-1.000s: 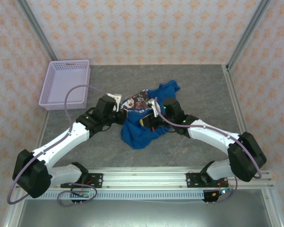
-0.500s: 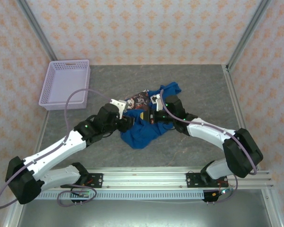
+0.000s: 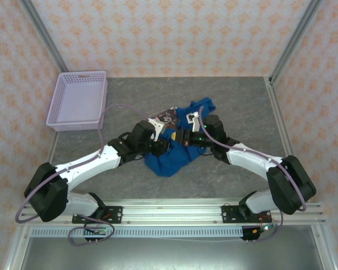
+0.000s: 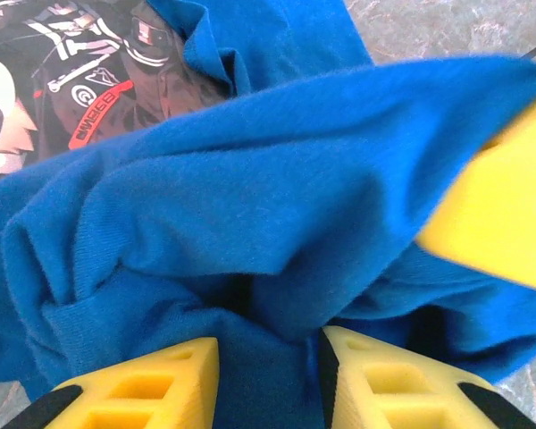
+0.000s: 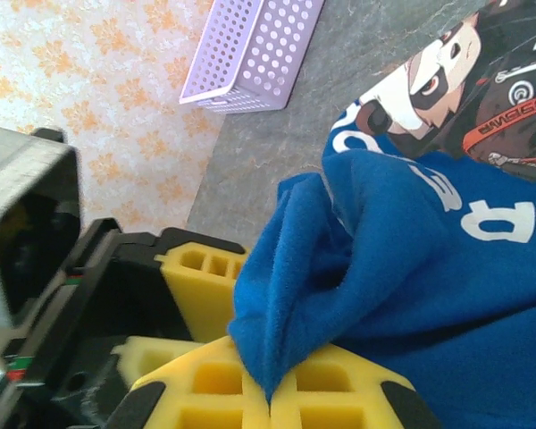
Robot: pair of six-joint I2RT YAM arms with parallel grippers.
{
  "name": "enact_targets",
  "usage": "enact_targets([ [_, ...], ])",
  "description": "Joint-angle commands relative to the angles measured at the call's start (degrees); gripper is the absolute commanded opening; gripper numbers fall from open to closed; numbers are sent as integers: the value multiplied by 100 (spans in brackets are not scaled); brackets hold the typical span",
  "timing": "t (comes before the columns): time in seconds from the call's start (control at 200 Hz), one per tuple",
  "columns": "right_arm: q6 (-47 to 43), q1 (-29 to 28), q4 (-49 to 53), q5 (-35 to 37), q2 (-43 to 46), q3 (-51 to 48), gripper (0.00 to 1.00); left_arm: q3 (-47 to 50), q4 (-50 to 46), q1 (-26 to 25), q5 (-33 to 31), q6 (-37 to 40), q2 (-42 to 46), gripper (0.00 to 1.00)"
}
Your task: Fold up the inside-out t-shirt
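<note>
A grey, stone-patterned table [image 3: 242, 101] fills a small booth. A metal rail [image 3: 169, 212] runs along the table's near edge, and two white-and-black arms are bolted to it. Both arms reach inward to the middle of the table and meet over a crumpled royal-blue t-shirt [image 3: 169, 160].

The left gripper [image 4: 270, 353] comes in from the left. Its yellow fingers stand a little apart with a fold of blue cloth bunched between them. Whether they are pinching that fold cannot be told.

The right gripper [image 5: 270, 393] is just beside it, coming in from the right. Its yellow fingers are pressed together on a raised edge of the t-shirt.

White lettering [image 5: 500, 219] shows on the blue cloth. On the far part of the heap lies a dark cartoon print [image 3: 168, 117] with a pale face.

A lavender mesh basket [image 3: 79, 101] sits at the far left of the table, well apart from the cloth. Behind it all stand walls of peach floral wallpaper [image 3: 158, 34].
</note>
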State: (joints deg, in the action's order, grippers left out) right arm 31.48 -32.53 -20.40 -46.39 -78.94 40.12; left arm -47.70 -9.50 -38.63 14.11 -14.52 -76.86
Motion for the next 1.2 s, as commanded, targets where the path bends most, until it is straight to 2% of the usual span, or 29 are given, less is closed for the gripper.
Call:
enact_targets([
  [0.0,120,36,-447,-255,215,-15,0,-54,139,47,-197,297,-223,34],
  [0.265,204,265,-474,-256,434,-136,0,296,37,101,-331,330,-263,26],
  [0.365,185,274,-438,-297,389,-145,0,410,47,110,-225,327,-82,27],
  [0.525,126,274,-421,-334,281,-164,0,366,330,110,213,253,344,33],
  [0.681,74,273,-362,-311,306,-175,0,189,445,110,551,228,444,34],
  [0.881,65,272,-367,-318,301,-174,0,-127,533,110,872,265,61,31],
  [1.196,48,274,-341,-311,387,-265,0,-682,668,119,586,328,-779,37],
])
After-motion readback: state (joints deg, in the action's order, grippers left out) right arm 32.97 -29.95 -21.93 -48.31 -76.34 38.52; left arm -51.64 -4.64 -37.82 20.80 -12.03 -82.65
